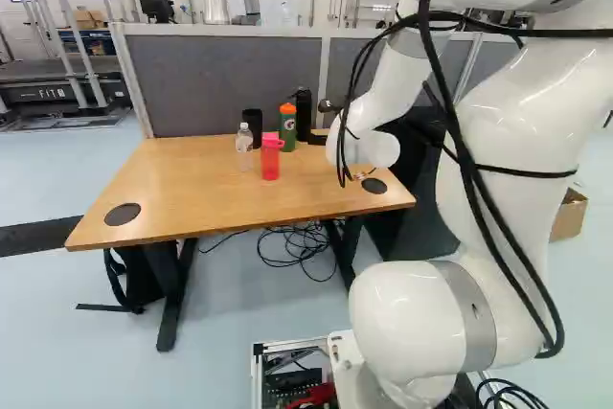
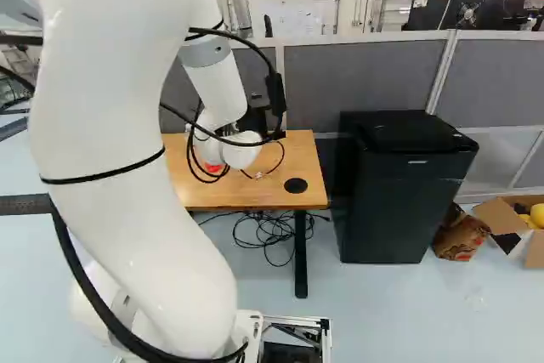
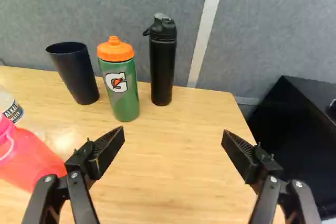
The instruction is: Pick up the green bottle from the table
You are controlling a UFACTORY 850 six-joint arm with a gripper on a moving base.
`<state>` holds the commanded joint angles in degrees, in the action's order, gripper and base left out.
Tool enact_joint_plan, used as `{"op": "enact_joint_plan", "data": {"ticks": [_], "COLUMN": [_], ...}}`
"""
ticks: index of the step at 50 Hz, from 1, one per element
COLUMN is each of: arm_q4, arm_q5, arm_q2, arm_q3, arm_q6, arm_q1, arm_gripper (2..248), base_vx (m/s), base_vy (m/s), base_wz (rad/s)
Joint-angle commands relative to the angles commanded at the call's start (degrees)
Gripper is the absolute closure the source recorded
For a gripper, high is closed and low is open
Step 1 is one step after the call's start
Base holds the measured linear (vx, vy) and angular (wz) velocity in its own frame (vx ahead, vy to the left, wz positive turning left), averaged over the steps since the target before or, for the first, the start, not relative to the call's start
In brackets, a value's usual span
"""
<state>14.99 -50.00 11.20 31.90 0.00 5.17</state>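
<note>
The hand [image 1: 319, 139] is wide, its two fingers well apart over the tabletop [image 3: 184, 182], with bare wood showing between them. The green bottle [image 3: 126, 104], topped with an orange cap, stands upright on the tabletop ahead of the hand [image 3: 173, 136], in line with the finger on the pink bottle's side. It stands between a dark cup [image 3: 80, 73] and a black bottle [image 3: 162, 66], apart from both. Behind these three rises a grey partition [image 3: 268, 30].

The pink bottle [image 3: 29, 158] stands nearer the hand than the green bottle does, beside the outer side of that finger; it does not touch the finger. A clear bottle [image 1: 244, 147] stands near the pink bottle, on the side away from the hand. In the right base view the arm [image 2: 127, 142] hides most of this group.

Two dark discs [image 1: 123, 215] [image 1: 374, 187] are set into the tabletop, near opposite ends. Loose cables [image 1: 297, 244] lie on the floor under it, and a black bag [image 1: 144, 275] is beside a table leg [image 1: 173, 304]. Right of the tabletop in the right base view stands a black fridge [image 2: 408, 193], with a cardboard box [image 2: 535, 248] farther right.
</note>
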Motion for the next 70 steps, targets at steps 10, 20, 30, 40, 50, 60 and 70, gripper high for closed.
{"op": "enact_joint_plan", "data": {"ticks": [10, 20, 30, 40, 50, 60, 70], "arm_q4": [4.42, 8.97, 13.17, 16.95, 21.25, 25.68, 30.12], "arm_q5": [0.0, 0.0, 0.0, 0.46, 0.62, 0.64, 0.65], "arm_q2": [2.52, 4.97, 7.42, 9.83, 12.28, 14.78, 17.26], "arm_q3": [2.91, 5.82, 8.78, 11.77, 14.89, 18.12, 21.42], "arm_q6": [0.0, 0.0, 0.0, 0.0, 0.0, 0.0, 0.84], "arm_q1": [-0.13, 0.08, 0.59, 1.17, 1.47, 1.37, 1.2], "arm_gripper": [3, 3, 3, 3, 3, 3, 3], "base_vx": [0.0, 0.0, 0.0, 0.0, 0.0, 0.0, 0.0], "base_vy": [0.0, 0.0, 0.0, 0.0, 0.0, 0.0, 0.0], "base_wz": [0.0, 0.0, 0.0, 0.0, 0.0, 0.0, 0.0]}}
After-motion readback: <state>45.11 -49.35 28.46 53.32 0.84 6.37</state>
